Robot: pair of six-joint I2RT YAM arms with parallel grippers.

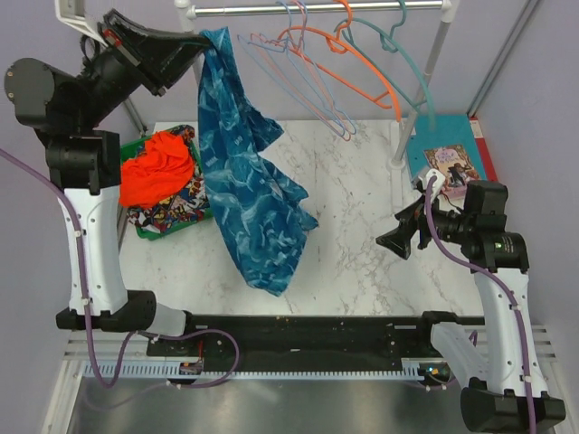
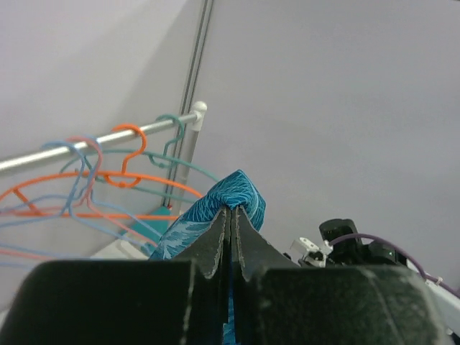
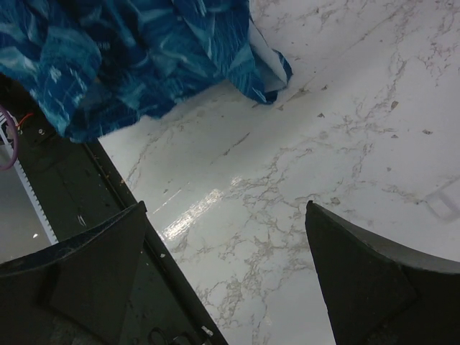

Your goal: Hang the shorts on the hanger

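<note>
Now held high: shorts [image 1: 249,181], clamped by a top fold in the left gripper [image 1: 194,43], draping down to the near edge of the marble table [image 1: 362,199]. Just right of them, hanger [image 1: 312,90] on the rail [image 1: 317,9] among pink, orange and teal ones, apart from the fabric. Farther right, right gripper [image 1: 398,237] low, fingers wide apart, empty.
</note>
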